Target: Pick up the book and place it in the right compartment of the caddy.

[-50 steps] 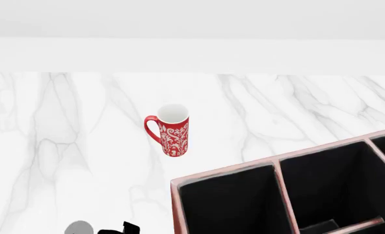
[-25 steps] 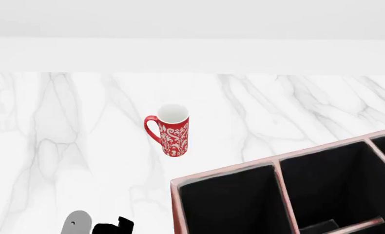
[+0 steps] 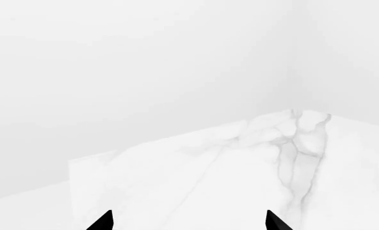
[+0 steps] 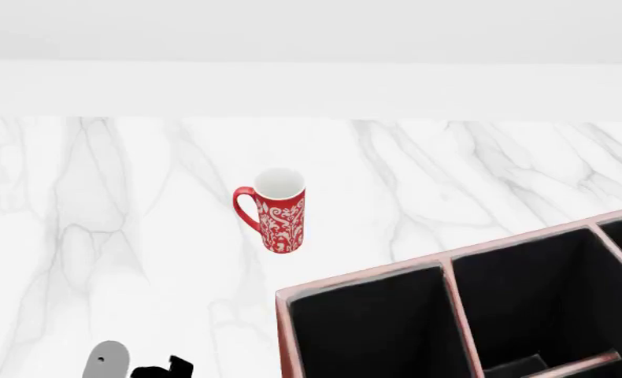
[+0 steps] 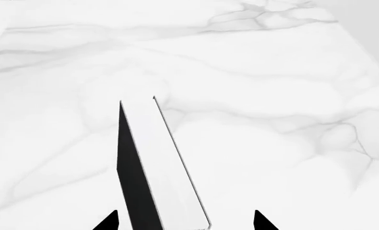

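One book, one caddy (three compartments showing), one mug

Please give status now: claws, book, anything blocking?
Both claws open, left claw over bare marble. Black hardcover book stands between right claw tips, ungrasped. Reddish-brown caddy unobstructed; red patterned mug apart.

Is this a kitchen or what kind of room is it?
Probably a kitchen-style counter, though it is a computer-made scene. There is a white marble countertop against a plain white wall, a red patterned mug standing on it, and a reddish box with black compartments, the caddy.
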Available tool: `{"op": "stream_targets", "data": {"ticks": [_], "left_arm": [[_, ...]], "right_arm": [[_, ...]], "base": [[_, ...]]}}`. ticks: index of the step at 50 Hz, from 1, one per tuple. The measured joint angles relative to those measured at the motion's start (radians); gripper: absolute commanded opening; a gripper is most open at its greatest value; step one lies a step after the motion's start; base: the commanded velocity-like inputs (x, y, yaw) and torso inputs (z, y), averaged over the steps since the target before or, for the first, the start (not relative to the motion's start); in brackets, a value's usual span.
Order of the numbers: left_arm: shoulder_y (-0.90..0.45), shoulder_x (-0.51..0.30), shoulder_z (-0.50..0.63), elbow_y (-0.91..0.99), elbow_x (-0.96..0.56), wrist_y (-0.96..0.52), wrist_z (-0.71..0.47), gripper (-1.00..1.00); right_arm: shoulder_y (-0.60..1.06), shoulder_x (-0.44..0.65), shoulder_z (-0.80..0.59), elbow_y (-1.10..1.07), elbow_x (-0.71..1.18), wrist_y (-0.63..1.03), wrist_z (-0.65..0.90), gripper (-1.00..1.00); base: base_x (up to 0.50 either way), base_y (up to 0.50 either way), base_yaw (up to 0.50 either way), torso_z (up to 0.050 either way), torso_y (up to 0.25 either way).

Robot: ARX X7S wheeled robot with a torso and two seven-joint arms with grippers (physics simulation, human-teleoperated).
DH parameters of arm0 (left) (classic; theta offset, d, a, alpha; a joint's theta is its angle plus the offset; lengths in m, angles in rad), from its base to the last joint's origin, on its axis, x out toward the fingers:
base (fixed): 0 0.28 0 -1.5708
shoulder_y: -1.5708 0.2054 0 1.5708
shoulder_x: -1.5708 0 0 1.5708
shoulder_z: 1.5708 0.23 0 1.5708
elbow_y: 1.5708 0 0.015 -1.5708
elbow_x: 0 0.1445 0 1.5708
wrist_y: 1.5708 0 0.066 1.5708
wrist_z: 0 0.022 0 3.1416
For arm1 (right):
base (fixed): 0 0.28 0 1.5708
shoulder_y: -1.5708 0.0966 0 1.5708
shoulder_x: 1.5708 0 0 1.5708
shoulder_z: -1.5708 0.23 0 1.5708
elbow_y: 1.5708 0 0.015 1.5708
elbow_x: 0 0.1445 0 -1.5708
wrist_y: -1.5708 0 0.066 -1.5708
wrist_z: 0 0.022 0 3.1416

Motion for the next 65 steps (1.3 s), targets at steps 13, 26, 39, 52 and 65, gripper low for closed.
{"op": "stream_targets", "data": {"ticks": [13, 26, 39, 52, 65], "left_arm": [[0.009, 0.002, -0.001, 0.005, 0.001, 0.004, 0.0, 1.0], [0.014, 0.006, 0.002, 0.005, 0.004, 0.011, 0.001, 1.0], [0.017, 0.007, 0.003, 0.006, 0.007, 0.016, 0.0, 1.0], [0.019, 0.008, 0.003, 0.005, 0.005, 0.019, 0.002, 1.0], [0.02, 0.009, 0.003, 0.001, 0.003, 0.024, 0.008, 1.0]], "right_arm": [[-0.005, -0.039, -0.031, 0.13, -0.018, -0.086, -0.056, 1.0], [-0.015, -0.069, -0.057, 0.247, -0.032, -0.164, -0.108, 1.0], [-0.023, -0.086, -0.072, 0.321, -0.042, -0.216, -0.136, -1.0], [-0.024, -0.086, -0.067, 0.339, -0.024, -0.234, -0.128, -1.0], [-0.03, -0.081, -0.039, 0.302, 0.006, -0.205, -0.096, -1.0]], "base": [[0.0, 0.0, 0.0, 0.0, 0.0], [0.0, 0.0, 0.0, 0.0, 0.0], [0.0, 0.0, 0.0, 0.0, 0.0], [0.0, 0.0, 0.0, 0.0, 0.0], [0.0, 0.0, 0.0, 0.0, 0.0]]}}
